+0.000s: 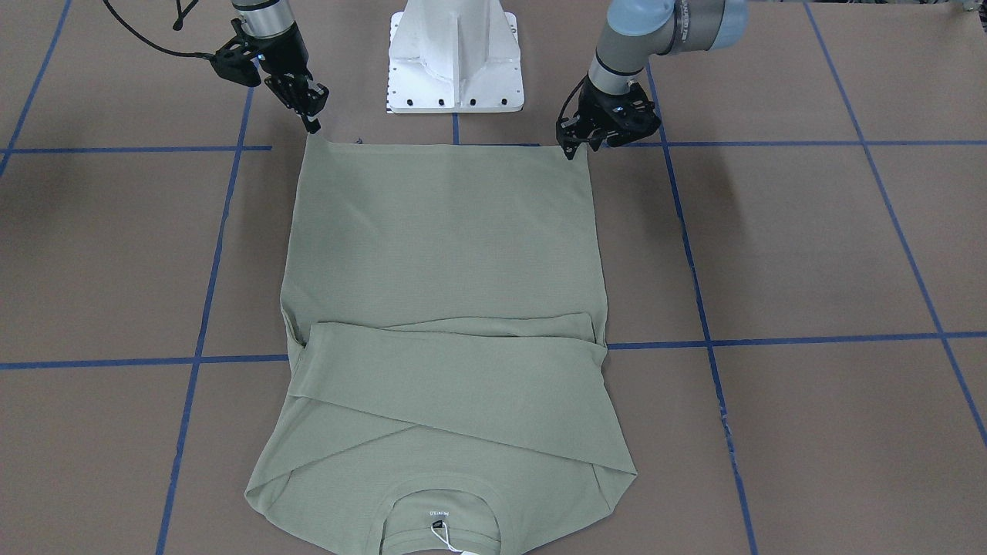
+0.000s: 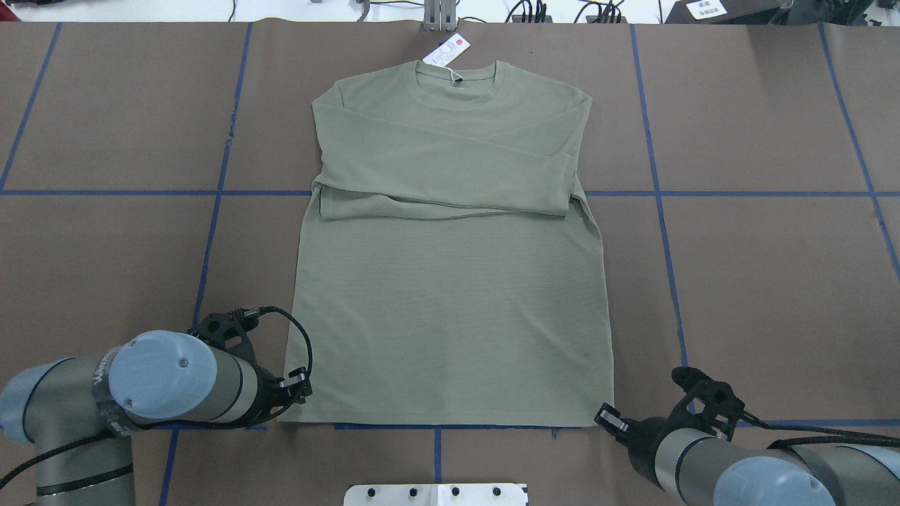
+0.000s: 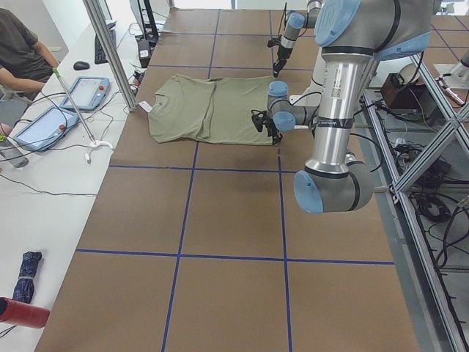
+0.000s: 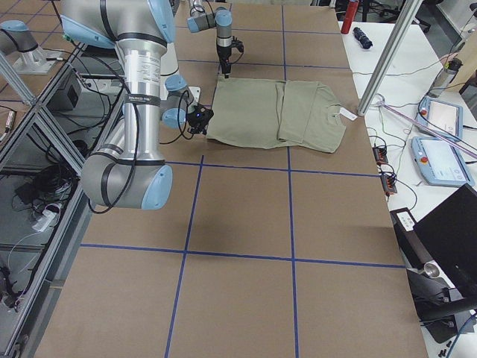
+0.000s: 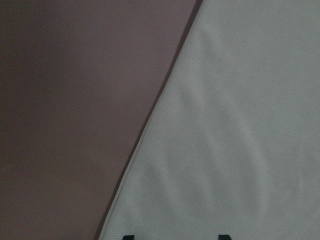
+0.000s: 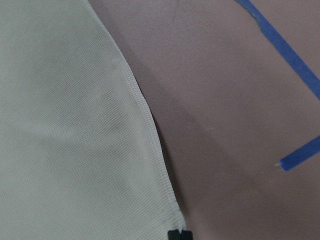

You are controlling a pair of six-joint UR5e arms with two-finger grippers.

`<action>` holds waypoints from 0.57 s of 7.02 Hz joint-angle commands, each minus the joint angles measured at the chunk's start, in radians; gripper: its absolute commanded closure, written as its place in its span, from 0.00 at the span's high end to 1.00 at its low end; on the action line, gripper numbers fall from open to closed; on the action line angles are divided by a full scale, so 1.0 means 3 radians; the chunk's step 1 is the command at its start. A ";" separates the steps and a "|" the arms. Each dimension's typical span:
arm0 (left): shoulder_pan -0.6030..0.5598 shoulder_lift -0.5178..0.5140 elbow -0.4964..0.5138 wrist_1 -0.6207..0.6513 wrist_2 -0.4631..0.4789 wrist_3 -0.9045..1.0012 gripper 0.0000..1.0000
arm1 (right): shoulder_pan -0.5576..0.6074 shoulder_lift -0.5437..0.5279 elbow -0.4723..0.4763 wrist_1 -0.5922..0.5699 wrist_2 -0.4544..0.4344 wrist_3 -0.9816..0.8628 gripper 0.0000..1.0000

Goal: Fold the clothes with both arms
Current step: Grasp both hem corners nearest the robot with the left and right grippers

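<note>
The shirt (image 2: 450, 309) lies flat in the middle of the counter (image 2: 773, 281), collar at the far side from me and hem toward my base. Both sleeves (image 2: 450, 151) are folded across the chest, one over the other. A white tag (image 2: 446, 50) sticks out past the collar. The hem runs along a blue tape line (image 1: 771, 142).

My left pincer (image 1: 572, 146) is down at the hem's left corner. Its fingers are spread apart over the cloth, just inside the side edge, and I cannot tell whether they touch it.

My right pincer (image 6: 178, 234) is at the hem's right corner. Its tips are pinched together on the very corner of the cloth, which rises to a small point there.
</note>
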 commanded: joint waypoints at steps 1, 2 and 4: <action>0.0076 0.0073 0.0003 0.0008 0.0017 -0.0012 0.57 | 0.0033 0.0003 0.0005 0.0000 -0.0001 0.0000 0.00; 0.0081 0.0073 0.0008 0.0008 0.0012 -0.0012 0.48 | 0.0038 0.0009 0.0005 0.0000 0.0004 -0.0005 0.00; 0.0082 0.0043 -0.0018 0.0013 0.0007 -0.0017 0.00 | 0.0058 0.0004 0.0005 0.0000 -0.0001 0.0000 0.00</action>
